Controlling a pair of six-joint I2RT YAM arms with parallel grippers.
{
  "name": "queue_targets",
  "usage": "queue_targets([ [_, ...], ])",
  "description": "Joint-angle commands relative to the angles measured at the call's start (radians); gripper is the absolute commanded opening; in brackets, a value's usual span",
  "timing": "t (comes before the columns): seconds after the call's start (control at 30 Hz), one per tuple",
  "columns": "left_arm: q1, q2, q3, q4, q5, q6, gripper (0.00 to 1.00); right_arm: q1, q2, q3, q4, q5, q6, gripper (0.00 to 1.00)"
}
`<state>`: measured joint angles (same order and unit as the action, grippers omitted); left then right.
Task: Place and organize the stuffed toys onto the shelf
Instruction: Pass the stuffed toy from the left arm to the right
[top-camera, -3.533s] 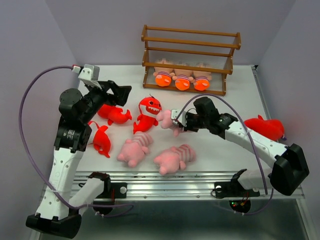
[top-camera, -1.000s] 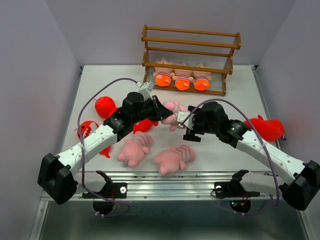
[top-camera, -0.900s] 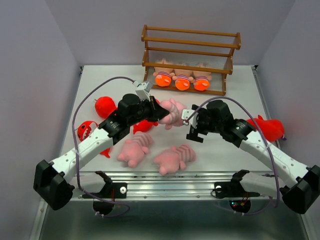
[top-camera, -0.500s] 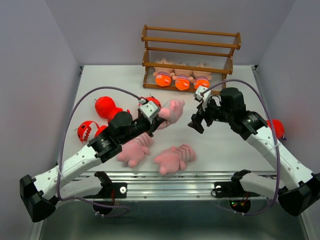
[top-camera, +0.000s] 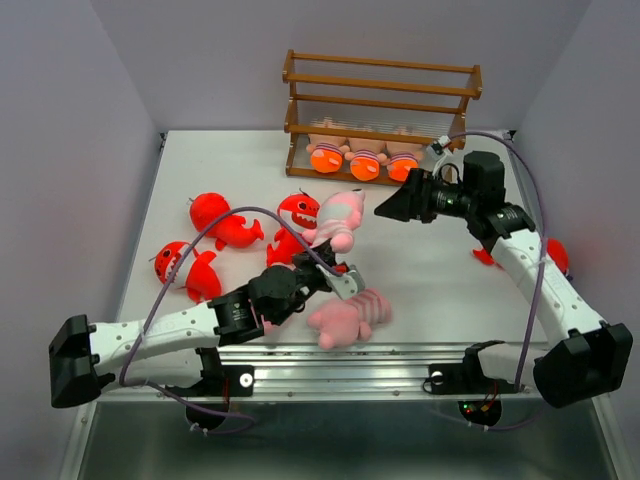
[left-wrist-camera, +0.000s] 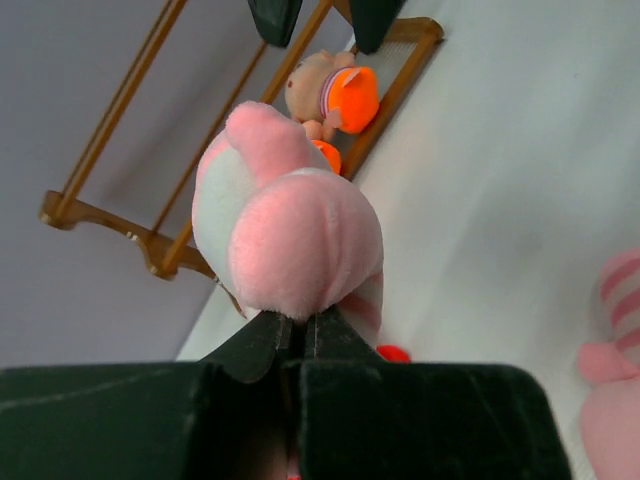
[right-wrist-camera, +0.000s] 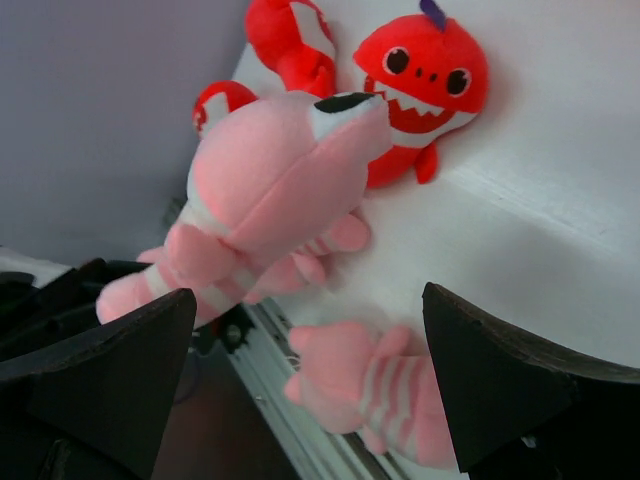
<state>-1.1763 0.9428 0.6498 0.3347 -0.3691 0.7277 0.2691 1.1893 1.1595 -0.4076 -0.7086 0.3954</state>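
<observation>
My left gripper (top-camera: 328, 252) is shut on the lower end of a pink striped toy (top-camera: 340, 215) and holds it up above the table; the left wrist view shows the fingers (left-wrist-camera: 262, 345) pinching the plush (left-wrist-camera: 290, 230). My right gripper (top-camera: 385, 208) stands open just right of that toy, and its wrist view shows the toy (right-wrist-camera: 270, 190) beyond the wide jaws (right-wrist-camera: 310, 385). The brown shelf (top-camera: 380, 75) at the back holds three orange-footed dolls (top-camera: 365, 160) on its bottom level. Another pink toy (top-camera: 345, 320) lies near the front edge.
Three red sharks (top-camera: 215, 218) (top-camera: 185, 268) (top-camera: 295, 215) lie left of centre. Another red shark (top-camera: 552, 255) sits at the right, partly behind the right arm. A third pink toy (top-camera: 268, 318) is mostly hidden under the left forearm. Purple walls close in both sides.
The right gripper released the pink toy and has drawn back up and right toward the shelf. The left arm has swung low across the front, now holding the toy aloft.
</observation>
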Motion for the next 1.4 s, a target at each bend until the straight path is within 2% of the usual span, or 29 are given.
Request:
queue_targets([
  [0.0,-0.092,0.053,-0.012,0.266,-0.2,0.309,0.0,-0.022,0.038,-0.11,0.301,-0.267,0.373,1.0],
  [0.07,-0.112,0.103,-0.001,0.322,-0.22,0.386,0.0,-0.022,0.053,-0.119,0.366,-0.282,0.399,1.0],
  [0.27,-0.152,0.229,0.046,0.386,-0.228,0.476,0.0,-0.022,0.067,-0.11,0.397,-0.279,0.414,1.0],
  [0.4,-0.169,0.267,0.07,0.409,-0.223,0.484,0.0,-0.022,0.073,-0.132,0.452,-0.266,0.442,1.0],
  [0.73,-0.206,0.307,0.088,0.438,-0.228,0.469,0.0,-0.022,0.116,-0.142,0.457,-0.238,0.425,0.99],
  [0.93,-0.24,0.333,0.085,0.466,-0.24,0.437,0.0,-0.022,0.13,-0.169,0.509,-0.264,0.464,0.75],
  [1.03,-0.252,0.355,0.085,0.487,-0.246,0.438,0.0,-0.022,0.13,-0.184,0.529,-0.273,0.474,0.55],
  [1.1,-0.252,0.364,0.09,0.497,-0.246,0.437,0.0,-0.022,0.127,-0.193,0.533,-0.276,0.476,0.45],
  [1.2,-0.252,0.381,0.099,0.51,-0.246,0.421,0.0,-0.022,0.112,-0.21,0.544,-0.282,0.474,0.2],
  [1.23,-0.252,0.384,0.102,0.512,-0.249,0.405,0.0,-0.022,0.107,-0.215,0.547,-0.279,0.471,0.07],
  [1.27,-0.253,0.389,0.106,0.515,-0.255,0.374,0.0,-0.022,0.099,-0.218,0.544,-0.275,0.465,0.01],
  [1.33,-0.25,0.399,0.128,0.524,-0.289,0.275,0.0,-0.031,0.073,-0.219,0.547,-0.284,0.422,0.01],
  [1.37,-0.249,0.398,0.132,0.524,-0.294,0.145,0.05,-0.047,0.064,-0.222,0.547,-0.298,0.401,0.01],
])
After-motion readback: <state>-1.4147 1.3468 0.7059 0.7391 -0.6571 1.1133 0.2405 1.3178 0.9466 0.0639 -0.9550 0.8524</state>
